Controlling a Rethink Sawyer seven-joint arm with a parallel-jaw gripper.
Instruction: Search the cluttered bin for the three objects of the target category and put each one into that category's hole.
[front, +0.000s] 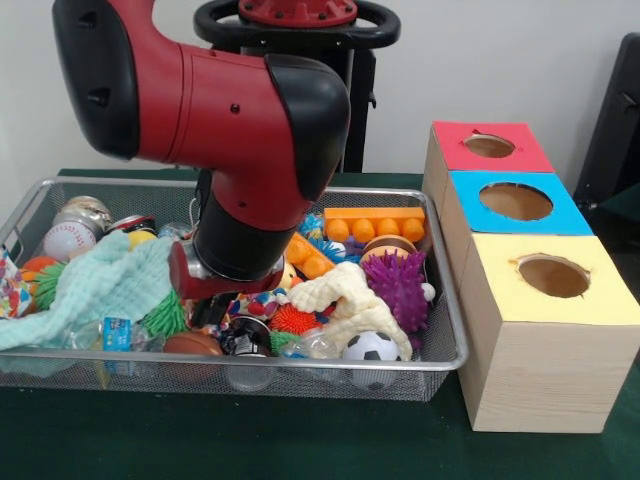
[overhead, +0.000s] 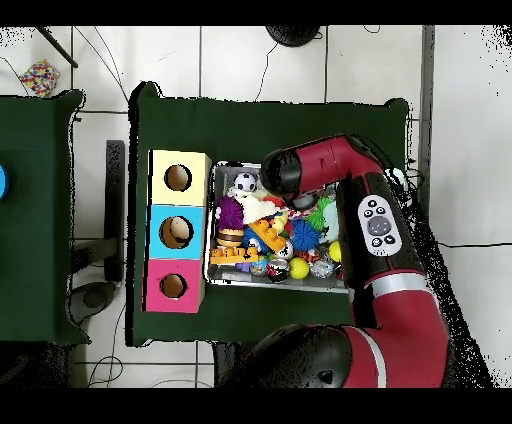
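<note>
The red and black arm reaches down into the wire bin (front: 452, 318), which is packed with toys. Its wrist covers the bin's middle, and only a dark bit of the gripper (front: 212, 312) shows low among the toys, between a green spiky toy (front: 165, 318) and an orange spiky ball (front: 293, 319). Around it lie a soccer ball (front: 371, 347), a purple spiky ball (front: 397, 285), a baseball (front: 68, 240), a brown football (front: 192, 343) and a cream rope toy (front: 345, 300). In the overhead view the arm hides the gripper; the soccer ball (overhead: 245, 182) sits at the bin's corner.
Three wooden boxes with round holes stand in a row beside the bin: red top (front: 488, 147), blue top (front: 515, 202), yellow top (front: 552, 277). A mint cloth (front: 105, 285) drapes over the bin's left part. An orange block toy (front: 375, 224) lies at the back.
</note>
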